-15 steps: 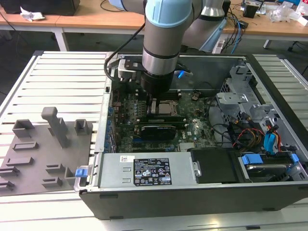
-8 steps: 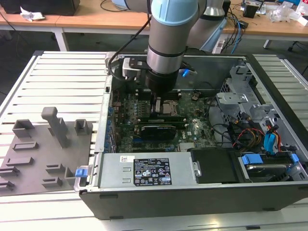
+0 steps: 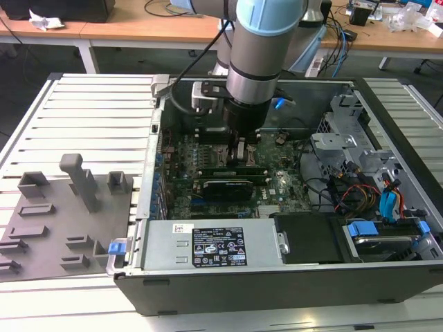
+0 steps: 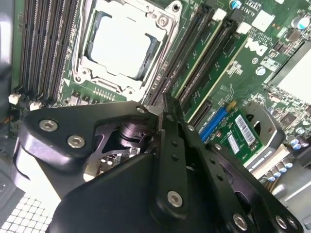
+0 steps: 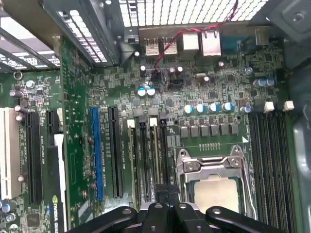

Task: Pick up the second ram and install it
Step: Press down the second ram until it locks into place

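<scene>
Arm reached straight down into the open computer case [image 3: 277, 280], which lay on its side on a slatted white table [image 3: 83, 117]. Gripper [image 3: 239, 155] hung low over the motherboard [image 3: 280, 183], in the exterior view just on the near side of the CPU socket.

The second ram [image 3: 221, 169] showed in the exterior view as a narrow green stick with dark chips, set lengthwise in the bank of memory slots directly under the gripper tip. Tip appeared to meet the stick's upper edge. Could not tell whether the pincer was spread, pressed together or clamped on the stick, nor whether the stick was fully home in its slot.

In the second wrist view the gripper [image 4: 164, 104] pointed at the long black memory slots [image 4: 194, 53] just beside the CPU socket [image 4: 121, 46], which held a processor in its metal frame. In the first wrist view the gripper [image 5: 165, 194] sat over the same slots [image 5: 146, 155], between the CPU socket [image 5: 214, 187] and a blue expansion slot [image 5: 95, 150].

A grey plastic tray [image 3: 62, 207] with upright blocks rested on the table outside the case, towards the exterior view's left, well apart from the gripper.
</scene>
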`<action>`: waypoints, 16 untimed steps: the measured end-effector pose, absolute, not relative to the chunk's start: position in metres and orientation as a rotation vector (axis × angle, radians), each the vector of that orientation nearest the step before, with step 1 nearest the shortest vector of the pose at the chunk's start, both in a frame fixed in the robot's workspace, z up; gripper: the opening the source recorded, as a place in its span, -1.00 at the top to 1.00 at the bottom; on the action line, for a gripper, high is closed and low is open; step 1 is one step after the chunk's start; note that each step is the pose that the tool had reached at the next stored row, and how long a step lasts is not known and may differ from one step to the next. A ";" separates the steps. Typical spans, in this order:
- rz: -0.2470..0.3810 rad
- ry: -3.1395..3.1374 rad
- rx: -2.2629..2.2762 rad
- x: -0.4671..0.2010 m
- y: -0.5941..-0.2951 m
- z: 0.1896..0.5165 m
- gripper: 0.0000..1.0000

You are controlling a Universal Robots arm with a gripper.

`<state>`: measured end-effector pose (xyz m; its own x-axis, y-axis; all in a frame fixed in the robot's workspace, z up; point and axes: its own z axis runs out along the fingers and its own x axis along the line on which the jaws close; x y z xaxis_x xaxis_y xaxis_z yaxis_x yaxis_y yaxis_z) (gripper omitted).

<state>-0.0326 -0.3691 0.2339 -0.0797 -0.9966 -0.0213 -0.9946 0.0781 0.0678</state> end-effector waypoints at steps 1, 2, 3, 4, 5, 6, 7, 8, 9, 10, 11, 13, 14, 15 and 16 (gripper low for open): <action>-0.100 -2.284 2.110 -0.032 -0.369 0.234 0.79; -0.100 -2.284 2.110 -0.030 -0.368 0.234 0.79; -0.100 -2.284 2.110 -0.029 -0.367 0.234 0.79; -0.100 -2.284 2.110 -0.027 -0.367 0.235 0.79; -0.100 -2.284 2.110 -0.025 -0.366 0.235 0.79; -0.100 -2.284 2.110 -0.024 -0.366 0.235 0.79; -0.100 -2.284 2.110 -0.024 -0.365 0.236 0.79; -0.100 -2.284 2.110 -0.023 -0.365 0.237 0.79; -0.100 -2.284 2.110 -0.023 -0.365 0.238 0.79; -0.100 -2.284 2.110 -0.023 -0.364 0.239 0.79; -0.100 -2.284 2.110 -0.023 -0.364 0.240 0.79; -0.100 -2.284 2.110 -0.023 -0.363 0.245 0.79; -0.100 -2.284 2.110 -0.023 -0.363 0.247 0.79; -0.100 -2.284 2.110 -0.023 -0.363 0.249 0.79; -0.100 -2.284 2.110 -0.023 -0.363 0.252 0.79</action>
<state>-0.0230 -0.3630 0.2525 -0.0797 -0.9966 -0.0214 -0.9947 0.0781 0.0677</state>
